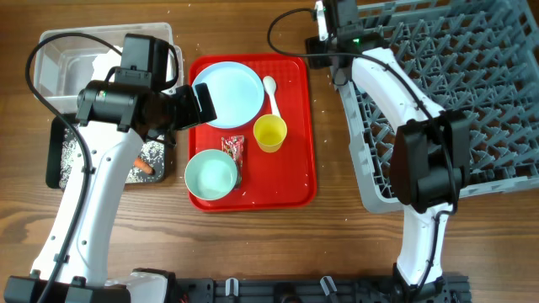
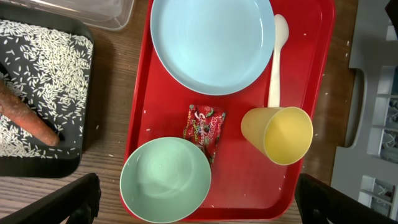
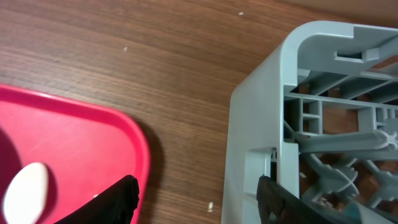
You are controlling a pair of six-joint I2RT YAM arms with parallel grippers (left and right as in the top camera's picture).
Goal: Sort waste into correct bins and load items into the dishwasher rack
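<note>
On the red tray lie a pale blue plate, a white spoon, a yellow cup standing upright, a red-and-white wrapper and one blue-green bowl. The black tray holds rice and the carrot. The clear tub stands behind it. My left gripper is open and empty above the red tray's left side. My right gripper is open and empty over the gap between the red tray and the rack. The napkin, brown lump and second bowl are not visible.
The grey rack fills the right side of the table. A strip of bare wood runs between it and the red tray. Stray rice grains dot the wood and the red tray. The left arm hangs over part of the black tray and the tub.
</note>
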